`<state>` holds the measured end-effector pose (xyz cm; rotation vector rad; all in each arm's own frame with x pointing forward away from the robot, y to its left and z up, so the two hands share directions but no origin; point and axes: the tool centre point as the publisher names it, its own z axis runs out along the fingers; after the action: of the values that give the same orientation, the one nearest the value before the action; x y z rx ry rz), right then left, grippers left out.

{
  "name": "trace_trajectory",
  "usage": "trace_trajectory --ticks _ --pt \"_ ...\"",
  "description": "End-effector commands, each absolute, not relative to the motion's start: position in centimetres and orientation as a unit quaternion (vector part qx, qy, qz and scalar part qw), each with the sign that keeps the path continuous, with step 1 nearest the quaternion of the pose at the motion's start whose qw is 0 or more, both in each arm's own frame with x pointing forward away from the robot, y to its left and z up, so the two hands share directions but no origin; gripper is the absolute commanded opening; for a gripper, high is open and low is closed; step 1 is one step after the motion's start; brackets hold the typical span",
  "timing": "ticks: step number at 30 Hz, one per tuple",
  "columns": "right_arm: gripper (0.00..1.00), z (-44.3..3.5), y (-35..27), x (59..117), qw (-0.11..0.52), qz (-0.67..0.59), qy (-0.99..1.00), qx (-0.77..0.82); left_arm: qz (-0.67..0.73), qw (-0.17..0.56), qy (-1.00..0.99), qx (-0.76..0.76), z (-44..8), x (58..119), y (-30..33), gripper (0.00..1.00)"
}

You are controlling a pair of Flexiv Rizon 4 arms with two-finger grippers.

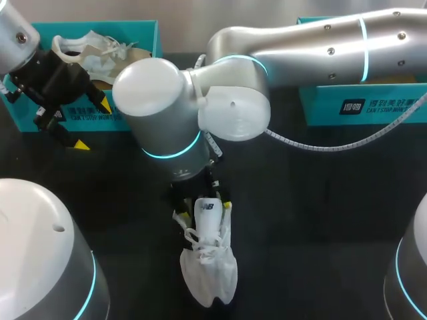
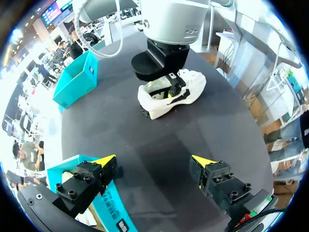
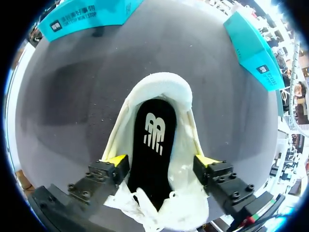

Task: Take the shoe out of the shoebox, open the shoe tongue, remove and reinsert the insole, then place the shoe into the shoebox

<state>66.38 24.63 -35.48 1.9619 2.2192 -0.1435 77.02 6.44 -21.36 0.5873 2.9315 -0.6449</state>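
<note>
1. The white sneaker (image 1: 210,267) lies on the black counter (image 1: 320,220), out of the teal shoebox (image 1: 100,25) and well apart from it, nearer the robot.
2. The sneaker's toe points away from the shoebox and its heel end faces back toward it.
3. A black insole (image 3: 152,154) with a white logo lies flat inside the sneaker, and loose white laces are bunched toward the toe.
4. The right arm comes in from the far right and reaches past the middle. Its gripper (image 3: 161,162) straddles the sneaker well clear of the shoebox, grasping it with one yellow-tipped finger against each side.
5. The left gripper (image 2: 153,162) hangs at the shoebox's front wall, released and spread wide with nothing in it. One fingertip is over that wall and the other over bare counter just beside it.
6. A second white sneaker (image 1: 93,50) lies inside the shoebox.
7. Another teal box (image 1: 360,103) stands on the counter well apart from the shoebox, on the right arm's side.
</note>
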Motion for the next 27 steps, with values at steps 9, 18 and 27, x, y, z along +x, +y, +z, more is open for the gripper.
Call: trace_trajectory --ticks 9,18,27 --pt "1.0 -35.3 25.3 66.2 0.117 -0.024 0.619 0.776 -0.21 0.042 0.958 0.192 -21.3 76.9 6.5 1.0" --pt "1.0 -35.0 25.0 64.3 0.108 -0.05 0.603 0.789 -0.21 0.042 0.958 0.192 -21.3 76.9 6.5 1.0" --pt "1.0 -34.4 24.9 62.9 0.095 -0.053 0.591 0.799 -0.21 0.042 0.958 0.192 -21.3 76.9 6.5 1.0"
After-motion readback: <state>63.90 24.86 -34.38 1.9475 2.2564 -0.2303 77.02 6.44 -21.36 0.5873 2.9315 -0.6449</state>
